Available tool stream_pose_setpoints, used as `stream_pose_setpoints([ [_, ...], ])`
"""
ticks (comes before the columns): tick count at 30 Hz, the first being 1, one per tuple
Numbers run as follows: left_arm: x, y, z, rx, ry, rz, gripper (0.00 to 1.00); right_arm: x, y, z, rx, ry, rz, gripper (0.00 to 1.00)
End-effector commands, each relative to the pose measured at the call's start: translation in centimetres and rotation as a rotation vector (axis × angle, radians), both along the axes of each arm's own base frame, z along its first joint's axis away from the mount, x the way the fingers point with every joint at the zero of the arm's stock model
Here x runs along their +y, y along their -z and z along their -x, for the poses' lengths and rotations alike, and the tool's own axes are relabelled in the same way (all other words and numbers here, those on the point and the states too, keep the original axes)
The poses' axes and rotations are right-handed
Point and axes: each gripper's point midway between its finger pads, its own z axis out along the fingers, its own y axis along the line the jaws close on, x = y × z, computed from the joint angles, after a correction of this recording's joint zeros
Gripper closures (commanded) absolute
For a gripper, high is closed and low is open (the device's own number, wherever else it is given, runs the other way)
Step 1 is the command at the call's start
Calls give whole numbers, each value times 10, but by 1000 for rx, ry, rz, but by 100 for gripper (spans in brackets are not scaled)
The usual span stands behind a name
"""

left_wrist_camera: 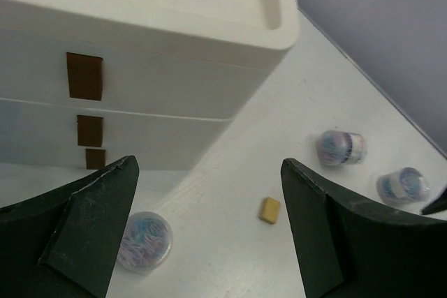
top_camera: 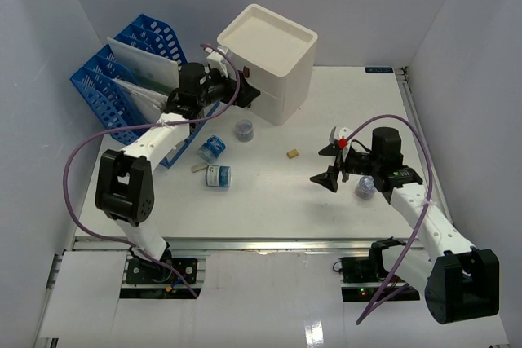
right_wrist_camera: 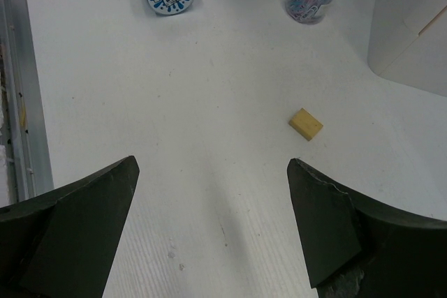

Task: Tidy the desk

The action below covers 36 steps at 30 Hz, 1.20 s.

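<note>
Desk point(top_camera: 269, 201) lies beneath left gripper point(top_camera: 247, 92) and right gripper point(top_camera: 329, 165), both hovering.

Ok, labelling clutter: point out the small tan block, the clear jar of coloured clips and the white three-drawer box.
small tan block point(right_wrist_camera: 306, 123): right wrist view, top face.
clear jar of coloured clips point(left_wrist_camera: 145, 241): left wrist view, top.
white three-drawer box point(top_camera: 267, 38): top external view, recessed top.

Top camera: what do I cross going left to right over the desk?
Blue file rack → clear clip jar → tan block → right claw → small jar beside the right arm.
</note>
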Motion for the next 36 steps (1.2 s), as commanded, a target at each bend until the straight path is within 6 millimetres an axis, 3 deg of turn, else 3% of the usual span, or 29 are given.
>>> stream_pose_setpoints([
  [1,12,-23,-46,-196,-146,-96,7,3,-19,-3,-34,-27,-17,6],
  [4,16,-19,-70,-215,-202,-139,10,3,-22,-2,-43,-28,-21,6],
  [10,10,-1,-96,-210,-197,-192,17,4,-22,-2,-30,-37,-29,5],
  [17,-3,10,-110,-203,-147,-180,46,4,-22,-3,-28,-35,-27,5],
  [19,-6,6,-109,-221,-125,-166,52,4,-22,-3,-29,-32,-24,5],
  [25,-10,1,-106,-237,-76,-142,92,4,-23,-2,-34,-35,-26,5],
  [27,-12,1,-102,-238,-63,-136,99,4,-22,-2,-29,-37,-28,5],
  [32,-8,-8,-85,-257,-56,-113,100,4,-22,-2,-30,-36,-27,4],
  [36,-4,-26,-56,-286,-35,-93,100,3,-21,-3,-33,-32,-23,5],
])
